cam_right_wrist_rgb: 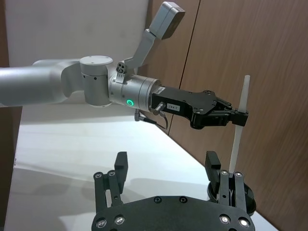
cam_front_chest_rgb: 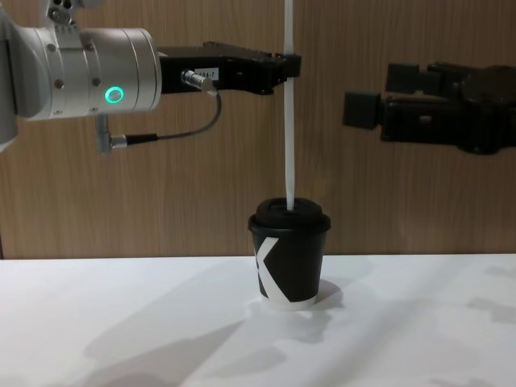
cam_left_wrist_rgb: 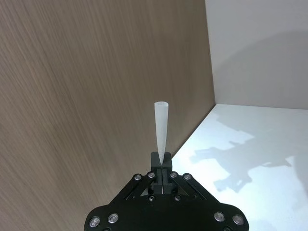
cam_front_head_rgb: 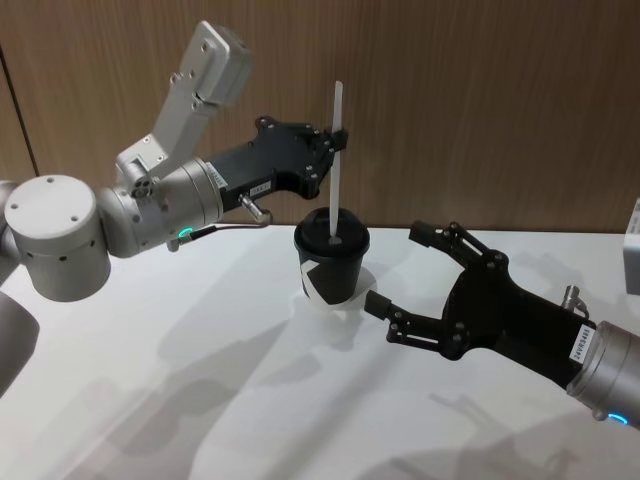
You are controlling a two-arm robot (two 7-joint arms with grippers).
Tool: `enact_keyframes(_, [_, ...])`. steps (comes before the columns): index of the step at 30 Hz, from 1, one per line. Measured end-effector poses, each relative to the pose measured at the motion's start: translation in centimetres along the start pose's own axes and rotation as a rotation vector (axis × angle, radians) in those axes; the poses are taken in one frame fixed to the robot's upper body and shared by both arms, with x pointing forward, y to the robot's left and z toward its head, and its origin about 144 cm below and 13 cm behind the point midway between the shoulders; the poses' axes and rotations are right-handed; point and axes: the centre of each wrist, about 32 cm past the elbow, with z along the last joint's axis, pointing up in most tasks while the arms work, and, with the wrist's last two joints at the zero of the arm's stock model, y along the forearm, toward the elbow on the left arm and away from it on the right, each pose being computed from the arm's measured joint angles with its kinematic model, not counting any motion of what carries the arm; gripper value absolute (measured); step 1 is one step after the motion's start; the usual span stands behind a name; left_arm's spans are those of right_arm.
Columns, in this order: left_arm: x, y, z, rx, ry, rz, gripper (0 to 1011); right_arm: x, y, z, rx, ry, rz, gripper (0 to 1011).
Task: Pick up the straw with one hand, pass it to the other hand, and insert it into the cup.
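Observation:
The white straw [cam_front_head_rgb: 336, 170] stands upright, and my left gripper [cam_front_head_rgb: 338, 140], the one with the silver wrist and green ring, is shut on its upper part. The straw's lower end meets the top of the black lid on the cup [cam_front_head_rgb: 332, 265], which stands on the white table. From the chest view the straw [cam_front_chest_rgb: 289, 129] runs straight down to the cup [cam_front_chest_rgb: 289, 258]. My right gripper [cam_front_head_rgb: 400, 268] hovers open just right of the cup, with nothing between its fingers. In the left wrist view the straw [cam_left_wrist_rgb: 160, 130] rises from between the shut fingertips.
A brown wooden wall [cam_front_head_rgb: 480, 100] rises close behind the cup. The white table [cam_front_head_rgb: 200, 380] spreads toward me. A white object [cam_front_head_rgb: 633, 260] sits at the far right edge. My left arm's silver wrist [cam_front_chest_rgb: 89, 68] reaches in from the left, above the table.

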Motion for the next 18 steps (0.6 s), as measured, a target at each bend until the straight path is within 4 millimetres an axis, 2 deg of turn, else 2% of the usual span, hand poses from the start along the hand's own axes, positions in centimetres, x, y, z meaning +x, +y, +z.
enact_keyframes(18, [0.04,-0.36,-0.56,0.013,0.029,0.001,6,0.00,0.00,0.00,0.000,0.000,0.000,1001])
